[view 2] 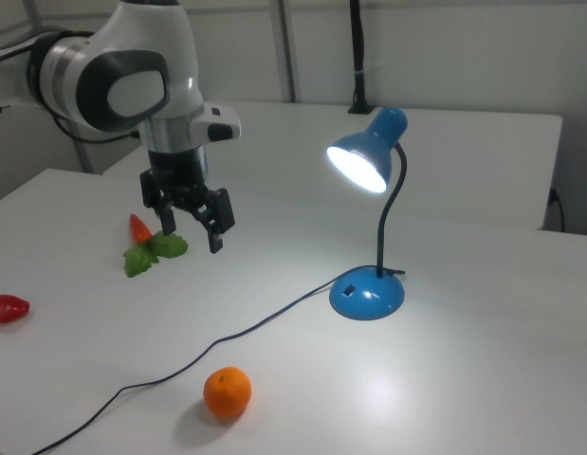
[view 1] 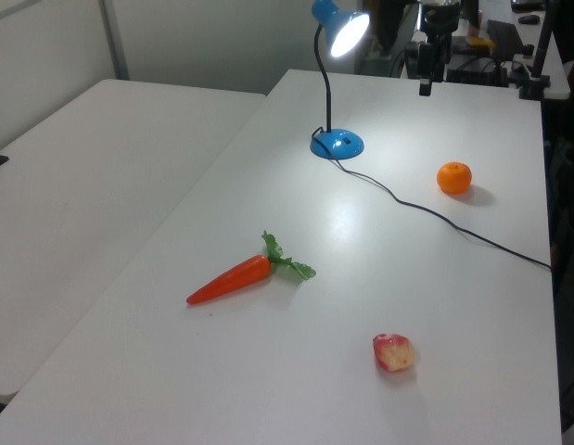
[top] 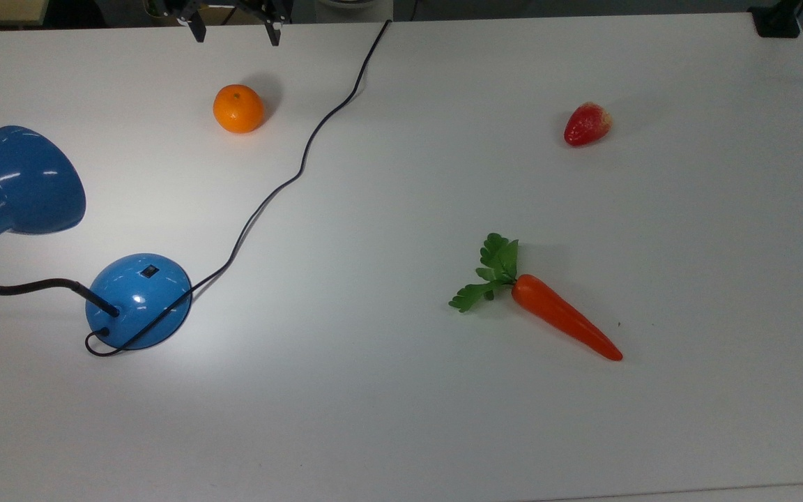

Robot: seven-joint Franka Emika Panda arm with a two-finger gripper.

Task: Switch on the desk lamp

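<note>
On the white counter [view 2: 483,360] the glossy blue desk lamp [view 2: 367,296] shone; the gripper [view 2: 191,233] hung with jaws wide apart, empty.

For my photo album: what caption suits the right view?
Lit lamp shines over the table while the open gripper hangs above, an orange in front.

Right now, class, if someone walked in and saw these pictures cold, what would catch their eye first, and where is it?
The lit blue desk lamp draws the eye first, its shade glowing and throwing a bright pool on the white table at the right view's right. Next comes the big white robot arm with its claw hanging open above the table at the right view's left. Then the bright orange near the lamp's black cord.
</note>
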